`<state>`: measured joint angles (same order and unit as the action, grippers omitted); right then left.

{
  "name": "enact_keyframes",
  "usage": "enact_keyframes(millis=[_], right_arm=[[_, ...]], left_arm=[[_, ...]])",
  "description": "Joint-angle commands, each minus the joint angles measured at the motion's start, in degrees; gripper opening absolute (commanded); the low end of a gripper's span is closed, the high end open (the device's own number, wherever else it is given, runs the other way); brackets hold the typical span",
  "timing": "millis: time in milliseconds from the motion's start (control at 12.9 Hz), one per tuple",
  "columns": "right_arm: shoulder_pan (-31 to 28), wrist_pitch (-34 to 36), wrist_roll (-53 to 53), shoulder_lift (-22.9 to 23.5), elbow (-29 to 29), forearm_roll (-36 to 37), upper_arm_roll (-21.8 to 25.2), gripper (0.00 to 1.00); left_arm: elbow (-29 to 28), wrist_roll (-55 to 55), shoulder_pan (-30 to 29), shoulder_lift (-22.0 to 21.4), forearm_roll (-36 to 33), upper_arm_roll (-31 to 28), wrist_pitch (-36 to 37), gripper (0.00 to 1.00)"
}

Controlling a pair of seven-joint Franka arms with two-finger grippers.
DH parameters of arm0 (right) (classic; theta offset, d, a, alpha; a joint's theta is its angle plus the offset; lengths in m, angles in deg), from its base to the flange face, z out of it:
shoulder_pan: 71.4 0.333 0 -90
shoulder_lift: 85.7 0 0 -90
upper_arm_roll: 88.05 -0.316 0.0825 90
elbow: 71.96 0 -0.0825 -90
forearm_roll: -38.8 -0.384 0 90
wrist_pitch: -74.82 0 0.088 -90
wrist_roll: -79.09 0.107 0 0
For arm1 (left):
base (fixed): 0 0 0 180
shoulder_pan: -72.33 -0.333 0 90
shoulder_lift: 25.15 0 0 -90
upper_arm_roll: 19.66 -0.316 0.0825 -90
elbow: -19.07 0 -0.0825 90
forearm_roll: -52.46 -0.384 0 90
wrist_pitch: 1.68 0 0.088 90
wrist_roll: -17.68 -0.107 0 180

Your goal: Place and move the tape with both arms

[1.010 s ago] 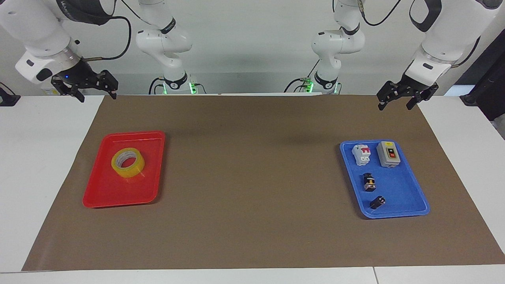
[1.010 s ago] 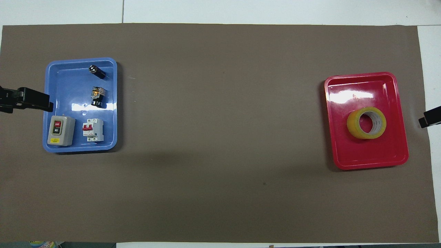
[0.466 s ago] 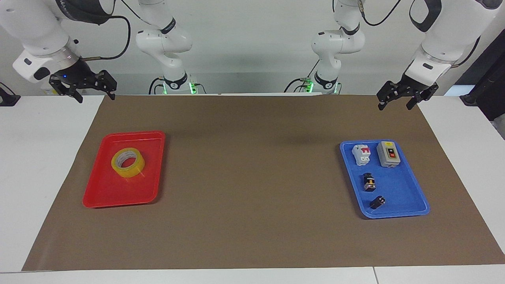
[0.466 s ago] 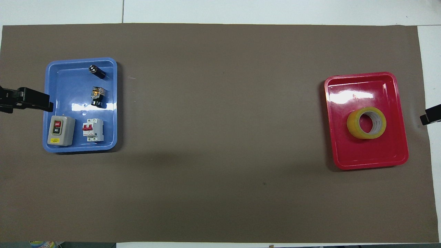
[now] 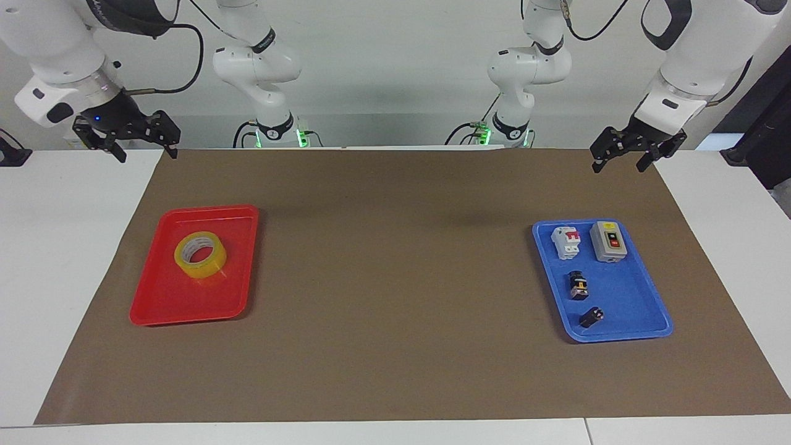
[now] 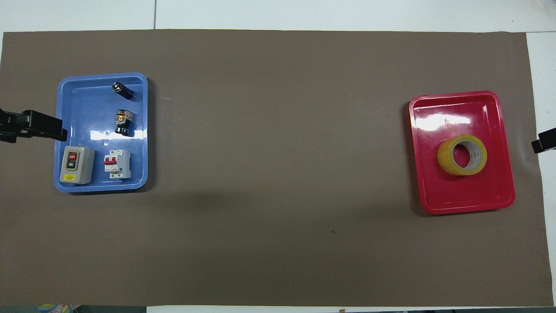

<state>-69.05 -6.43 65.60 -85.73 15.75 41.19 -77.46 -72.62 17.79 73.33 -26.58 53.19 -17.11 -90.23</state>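
Yellow tape [image 5: 200, 254] [image 6: 461, 155], lying flat in a red tray [image 5: 167, 303] [image 6: 464, 200], touching nothing but the tray floor, in the half of the tray nearer the robots. Red tray on a brown mat [image 5: 395, 278] [image 6: 278, 217] covering the tabletop [image 5: 49, 247] [image 6: 304, 13], toward the right arm's end.

Blue tray [image 5: 624, 327] [image 6: 74, 91] toward the left arm's end of the same mat, well apart from the red one. Inside: a grey switch box [image 5: 609, 241] [image 6: 77, 164] and a white breaker [image 5: 567, 241] [image 6: 117, 164] side by side at the end nearer the robots, then a black-and-yellow button [image 5: 578, 286] [image 6: 122, 122], then a small black plug [image 5: 591, 317] [image 6: 122, 90] at the end farther from the robots.

Right hand [image 5: 126, 141] up in the air at the right arm's end of the mat, about midway between the robots' edge and the far edge; fingers spread, holding nothing. Only a black tip [image 6: 544, 144] showing at the border of the overhead view.

Left hand [image 5: 633, 150] up over the left arm's end of the mat, also about midway between the two edges; fingers spread too, holding nothing. From above, its dark finger [image 6: 39, 126] overlapping the rim of the blue tray.
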Motion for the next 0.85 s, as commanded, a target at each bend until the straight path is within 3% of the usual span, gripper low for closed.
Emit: enact_keyframes(millis=[0,777], right_arm=[[-0.59,-0.48,0.83,0.39,-0.87,-0.46,0.22,1.0],[-0.33,-1.01,1.09,0.39,-0.79,-0.63,0.05,1.0]], left_arm=[[-0.42,-0.37,-0.12,-1.12,-0.99,-0.09,0.92,1.0],[-0.42,-0.37,-0.12,-1.12,-0.99,-0.09,0.92,1.0]])
